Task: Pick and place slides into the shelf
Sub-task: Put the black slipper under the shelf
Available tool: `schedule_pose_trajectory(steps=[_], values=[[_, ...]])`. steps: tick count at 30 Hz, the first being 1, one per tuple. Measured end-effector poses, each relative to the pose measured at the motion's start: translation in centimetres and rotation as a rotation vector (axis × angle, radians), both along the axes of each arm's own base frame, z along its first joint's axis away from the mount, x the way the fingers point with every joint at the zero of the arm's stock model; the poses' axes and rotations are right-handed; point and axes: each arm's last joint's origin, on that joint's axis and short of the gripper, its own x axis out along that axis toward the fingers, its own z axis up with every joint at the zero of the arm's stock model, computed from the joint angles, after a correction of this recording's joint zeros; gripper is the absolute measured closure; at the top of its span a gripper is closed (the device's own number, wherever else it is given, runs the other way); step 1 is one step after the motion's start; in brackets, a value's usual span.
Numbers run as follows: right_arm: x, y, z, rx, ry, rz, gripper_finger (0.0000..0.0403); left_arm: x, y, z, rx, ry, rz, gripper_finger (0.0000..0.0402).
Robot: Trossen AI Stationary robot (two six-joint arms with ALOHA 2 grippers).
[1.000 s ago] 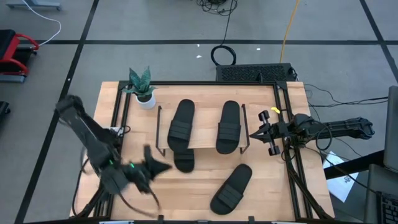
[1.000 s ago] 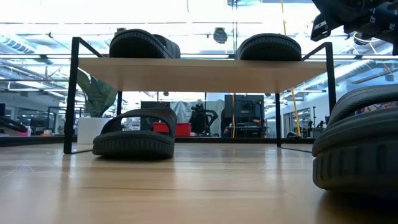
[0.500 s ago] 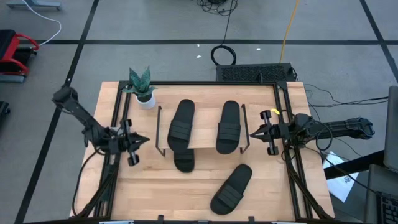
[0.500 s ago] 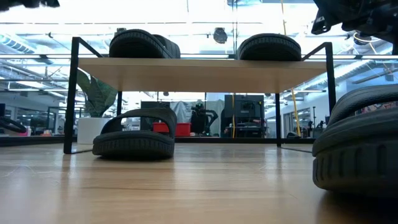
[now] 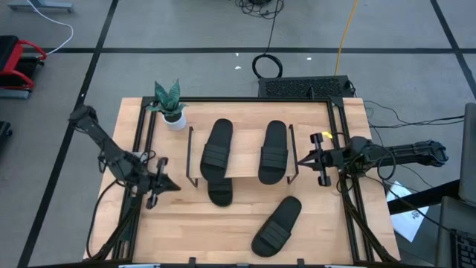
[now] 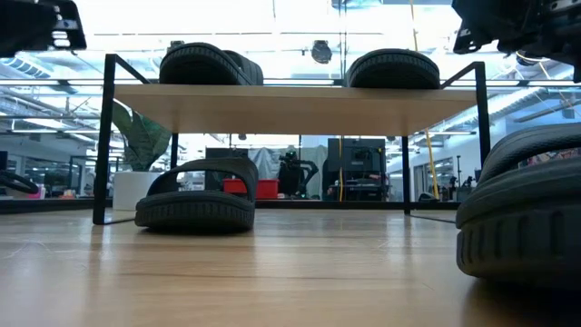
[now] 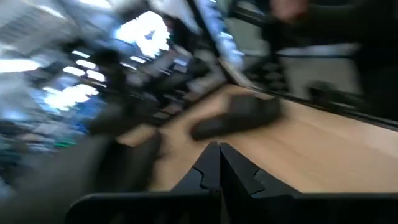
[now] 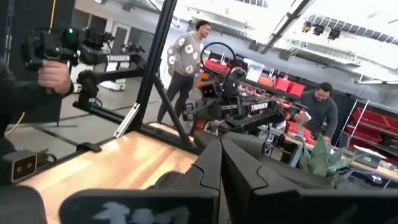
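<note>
- We see the shelf [image 5: 239, 170] standing in the middle of the wooden table [image 5: 186, 231], its light plank top carried on thin black side frames.
- On the plank top lie two slides side by side: the left top slide [image 5: 217, 147] and the right top slide [image 5: 274, 151], both lengthwise, straps up, apart from each other.
- In the low view these two show as dark humps on the plank [image 6: 290, 94], one toward each end.
- A third slide [image 5: 219, 192] lies on the table under the shelf's left half; from above only its near end sticks out past the plank edge. The low view shows it whole [image 6: 197, 196], upright on its sole, just inside the left frame leg.
- The fourth slide [image 5: 277, 225] lies outside the shelf, on the open table in front of its right half, turned at a slant. It fills the right edge of the low view [image 6: 522, 213].
- The left gripper [image 5: 172, 184] hangs over the table left of the shelf, well clear of every slide; its fingers [image 7: 214, 171] are pressed together on nothing.
- The right gripper [image 5: 302, 159] sits just beside the shelf's right frame, pointing at it, its fingers [image 8: 214, 168] likewise pressed together and pinching nothing.
- A small potted plant [image 5: 169, 104] stands at the table's far left corner, behind the shelf.
- Beyond the table, the right wrist view shows people [image 8: 186, 56] in the room.
</note>
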Motion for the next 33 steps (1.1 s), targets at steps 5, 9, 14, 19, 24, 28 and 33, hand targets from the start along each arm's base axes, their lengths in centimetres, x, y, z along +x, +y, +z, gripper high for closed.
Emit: schedule_pose_trajectory(steps=[5,9,14,19,24,28,33], values=[[0.0,0.0,-0.3,-0.015,0.025,-0.001,0.0403,-0.5,0.1,-0.3,-0.028,0.115,-0.107,0.0401],[0.0,0.1,-0.2,0.050,0.032,0.036,0.0403,-1.0,0.9,-0.3,0.002,0.109,-0.074,0.0401],[0.0,0.1,-0.3,0.106,0.057,0.044,0.0403,-2.0,1.9,0.4,-0.049,0.022,-0.138,0.0401],[0.0,0.1,-0.6,0.111,0.088,0.043,0.0403,-2.3,2.4,0.7,-0.086,-0.009,-0.113,0.0401],[0.1,0.1,-0.2,0.084,0.043,0.040,0.0403,-2.1,2.7,0.6,-0.080,-0.006,-0.046,0.0401],[-0.1,0.5,0.6,0.067,-0.021,0.119,0.0403,-2.1,2.7,0.6,-0.070,-0.007,-0.036,0.0397],[0.0,2.2,1.9,0.003,0.019,0.196,0.0403,-2.1,2.7,0.6,-0.050,-0.014,-0.036,0.0396]])
